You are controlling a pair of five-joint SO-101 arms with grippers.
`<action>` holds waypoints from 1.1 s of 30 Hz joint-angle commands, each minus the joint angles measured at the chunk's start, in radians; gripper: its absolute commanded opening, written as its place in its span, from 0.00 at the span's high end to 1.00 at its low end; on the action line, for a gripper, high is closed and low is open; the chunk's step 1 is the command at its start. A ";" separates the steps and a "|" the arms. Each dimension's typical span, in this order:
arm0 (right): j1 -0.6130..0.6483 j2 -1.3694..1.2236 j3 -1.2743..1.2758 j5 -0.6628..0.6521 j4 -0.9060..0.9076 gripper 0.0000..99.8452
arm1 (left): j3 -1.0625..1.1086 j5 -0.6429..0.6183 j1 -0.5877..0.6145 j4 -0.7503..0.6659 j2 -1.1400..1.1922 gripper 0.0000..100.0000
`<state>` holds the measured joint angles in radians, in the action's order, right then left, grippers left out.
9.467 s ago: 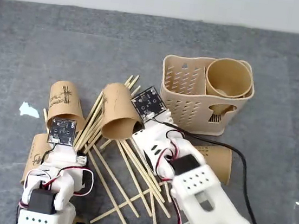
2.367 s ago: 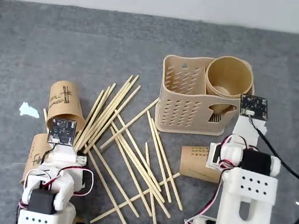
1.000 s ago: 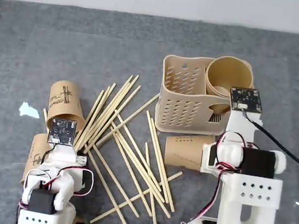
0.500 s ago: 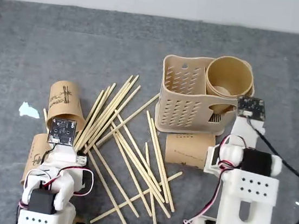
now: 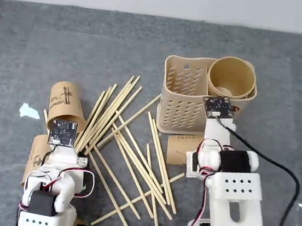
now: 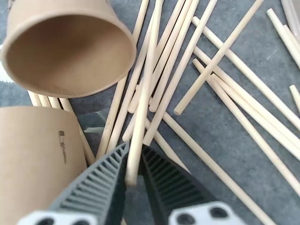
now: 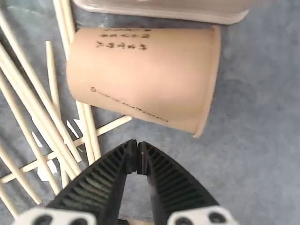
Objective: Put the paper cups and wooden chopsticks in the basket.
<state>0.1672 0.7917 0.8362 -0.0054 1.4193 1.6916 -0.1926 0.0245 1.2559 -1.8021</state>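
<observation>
The beige basket (image 5: 181, 103) holds stacked paper cups (image 5: 231, 77) in its right compartment. Just in front of it a paper cup (image 5: 178, 148) lies on its side, the right arm (image 5: 226, 172) standing over its right end. My right gripper (image 7: 137, 157) is shut and empty, a short way off that cup's (image 7: 140, 89) side. Two more cups (image 5: 66, 101) (image 5: 36, 157) lie at the left by the left arm. Wooden chopsticks (image 5: 131, 138) are scattered between the arms. My left gripper (image 6: 133, 164) has its jaws closed against one chopstick (image 6: 143, 98), next to both left cups (image 6: 65, 47) (image 6: 33, 159).
A small pale scrap (image 5: 29, 111) lies on the grey mat at far left. The basket's base (image 7: 164, 9) sits close behind the lying cup. Open mat stretches behind the basket and to its right.
The right arm has swung left, from the basket's right front corner to above the lying cup, now partly hiding it. The left arm has kept still.
</observation>
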 commanded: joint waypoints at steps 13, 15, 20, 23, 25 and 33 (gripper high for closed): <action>-0.231 0.019 -0.250 -0.157 0.064 0.99 | -0.008 -0.002 0.002 0.003 -0.015 0.99; -0.309 0.019 -0.238 -0.210 0.016 0.99 | -0.008 -0.002 0.002 0.003 -0.015 0.99; -0.415 0.018 -0.091 -0.288 -0.174 0.99 | -0.008 -0.002 0.002 0.003 -0.015 0.99; -0.404 0.018 0.040 -0.307 -0.295 0.99 | -0.008 -0.002 0.002 0.003 -0.015 0.99; -0.394 0.018 0.112 -0.305 -0.375 0.99 | -0.008 -0.002 0.002 0.003 -0.015 0.99; -0.282 0.018 0.219 -0.298 -0.437 0.99 | -0.008 -0.002 0.002 0.003 -0.015 0.99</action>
<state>-0.1596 0.7902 1.0618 -0.3015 0.9912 1.6916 -0.1926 0.0245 1.2559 -1.8021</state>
